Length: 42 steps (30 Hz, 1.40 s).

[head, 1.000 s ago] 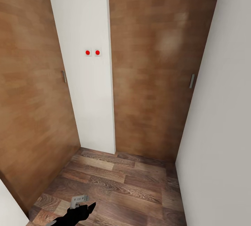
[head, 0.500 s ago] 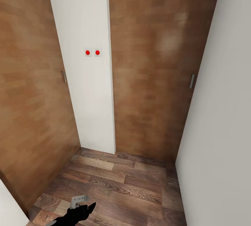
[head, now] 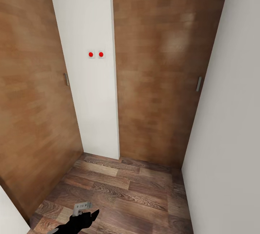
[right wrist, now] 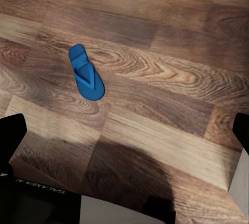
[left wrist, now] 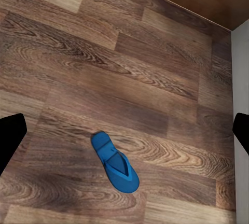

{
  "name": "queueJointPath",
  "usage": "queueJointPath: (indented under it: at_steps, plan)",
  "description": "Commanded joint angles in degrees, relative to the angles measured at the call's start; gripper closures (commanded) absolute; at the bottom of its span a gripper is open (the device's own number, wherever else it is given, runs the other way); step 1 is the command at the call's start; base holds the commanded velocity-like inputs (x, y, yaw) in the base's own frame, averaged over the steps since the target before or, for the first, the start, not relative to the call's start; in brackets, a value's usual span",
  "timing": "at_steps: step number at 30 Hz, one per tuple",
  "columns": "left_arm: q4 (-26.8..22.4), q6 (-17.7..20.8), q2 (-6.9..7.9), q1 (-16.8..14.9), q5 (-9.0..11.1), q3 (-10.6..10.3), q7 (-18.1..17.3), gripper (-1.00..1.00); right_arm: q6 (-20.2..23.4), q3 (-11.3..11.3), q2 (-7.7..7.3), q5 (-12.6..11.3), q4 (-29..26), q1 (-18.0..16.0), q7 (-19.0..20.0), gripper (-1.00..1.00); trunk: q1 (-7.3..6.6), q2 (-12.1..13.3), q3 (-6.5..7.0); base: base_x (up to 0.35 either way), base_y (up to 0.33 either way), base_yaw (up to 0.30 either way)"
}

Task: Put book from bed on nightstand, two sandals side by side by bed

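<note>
Two wooden doors [head: 159,71] and a white wall [head: 90,64] block ahead (one blue sandal [left wrist: 115,162] lies on the plank floor [left wrist: 155,79]), both grippers' fingers spread, empty.

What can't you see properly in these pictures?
- Blue sandal: it lies flat on the wood floor in both wrist views; I cannot tell whether that is one sandal or two.
- Left gripper: left wrist view, fingers cut off by both side edges; they stand wide apart.
- Right gripper: right wrist view, cut off likewise.
- Two red-dotted wall plates: head view, too small to identify.
</note>
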Motion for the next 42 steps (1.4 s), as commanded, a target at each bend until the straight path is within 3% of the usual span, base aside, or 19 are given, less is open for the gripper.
queueJointPath:
  at_steps: [1, 16, 37, 42]
  plan:
    - [-0.07, 0.57, -0.02, -0.02, 0.60, 0.13, -0.23, -1.00, 0.03, -0.14, 0.01, -0.29, 0.04, -0.02, 0.34, -1.00, 0.00, -0.03, -0.06, 0.000, 0.000, 0.000]
    - [-0.07, 0.57, -0.09, -0.02, 0.60, 0.08, -0.23, -1.00, 0.04, -0.15, 0.01, -0.29, 0.07, 0.00, 0.39, -1.00, 0.00, -0.03, -0.06, 0.000, 0.000, 0.000]
    - [-0.07, 0.57, -0.10, -0.02, 0.62, 0.04, -0.23, -1.00, 0.03, -0.15, 0.01, -0.29, 0.07, -0.01, 0.39, -1.00, -4.61, 8.39, 3.71, 0.000, 0.000, 0.000]
    - [-0.07, 0.57, -0.10, -0.02, 0.61, 0.04, -0.23, -1.00, 0.03, -0.16, 0.01, -0.29, 0.07, -0.02, 0.39, -1.00, -4.61, 8.39, 3.71, 0.000, 0.000, 0.000]
